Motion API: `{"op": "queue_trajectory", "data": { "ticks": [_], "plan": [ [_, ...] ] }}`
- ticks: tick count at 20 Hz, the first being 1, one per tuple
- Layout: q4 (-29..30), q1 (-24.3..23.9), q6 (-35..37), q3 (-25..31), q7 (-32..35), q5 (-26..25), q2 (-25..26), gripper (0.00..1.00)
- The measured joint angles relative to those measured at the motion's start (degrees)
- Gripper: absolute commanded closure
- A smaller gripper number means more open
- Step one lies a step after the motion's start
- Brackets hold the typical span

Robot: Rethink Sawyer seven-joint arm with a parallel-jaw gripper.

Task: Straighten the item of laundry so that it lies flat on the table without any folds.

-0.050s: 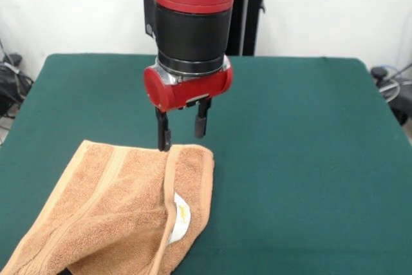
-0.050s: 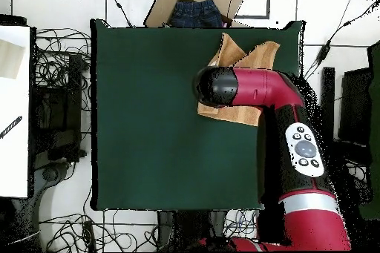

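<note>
The gripper [image 1: 183, 130] is held open over the towel [image 1: 122, 214], one finger in line with its far edge, nothing gripped; whether that finger touches the terry cannot quite be told. The towel is seen folded over itself, tag [image 1: 181, 218] showing, near a table [image 1: 309, 159] corner. If only the top layer is pinched, the fold could be dragged along rather than opened, or the towel pulled off the table edge.

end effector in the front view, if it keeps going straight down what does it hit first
Most likely the towel: the open end effector points straight down at its right part. Depth is unclear, so one finger may meet the table.
</note>
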Motion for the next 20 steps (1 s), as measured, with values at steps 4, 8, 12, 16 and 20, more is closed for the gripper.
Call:
{"op": "queue_trajectory", "data": {
  "ticks": [4,8,12,16,20],
  "plan": [
    [0.83,-0.29,-1.78,-0.08,0.0,1.13,0.36,0.0],
    [2.72,-0.35,-3.72,-0.16,0.0,3.02,1.04,0.0],
    [4.46,-0.35,-4.72,-0.17,0.0,4.51,1.75,0.0],
    [5.74,-0.35,-6.03,-0.31,0.0,4.82,2.39,0.0],
    [6.86,-0.32,-8.1,-0.58,0.0,4.73,2.65,0.0]
  ]
}}
